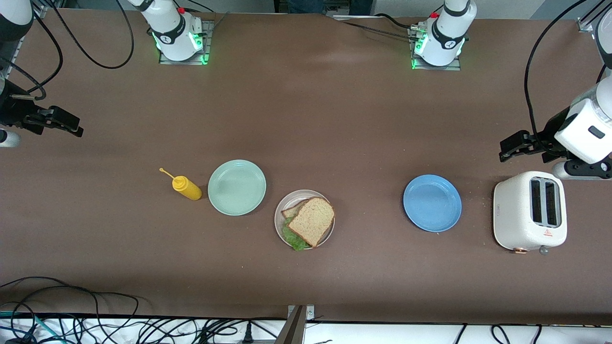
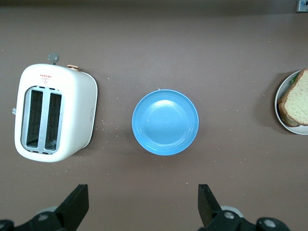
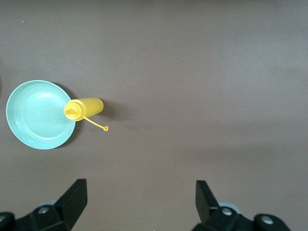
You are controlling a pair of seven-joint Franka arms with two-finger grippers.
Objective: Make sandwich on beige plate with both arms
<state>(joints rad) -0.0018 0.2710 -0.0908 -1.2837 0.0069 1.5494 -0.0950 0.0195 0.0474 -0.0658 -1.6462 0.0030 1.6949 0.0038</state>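
A: Brown bread is covering most of the sandwich point(image 1: 310, 220) from above; only a corner of the lower slice and a frill of green lettuce are peeking out at the edges. In the left wrist view the beige plate point(image 1: 281, 209) is being cut off by the frame edge.

B: And the pincers?

A: The left pincer point(image 1: 508, 147) is hanging over bare table point(image 1: 306, 105) at the left arm's end, beside the white toaster point(image 1: 530, 211), with its fingers point(image 2: 77, 202) standing wide and holding nothing. The right pincer point(image 1: 71, 125) is hanging over the right arm's end of the table, also spread wide and empty. Both arms are waiting.

B: So where is the sandwich sitting?

A: On the beige plate, mid-table, well apart from both pincers, between the mint-green plate point(image 1: 236, 187) and the blue plate point(image 1: 432, 203) and a little nearer the front camera than either.

B: Which way is it pointing?

A: The top slice is lying flat, turned so its corners are pointing along and across the table. Its long axis is hard to make out. The yellow squeeze bottle point(image 1: 186, 187) is standing just beside the mint-green plate.
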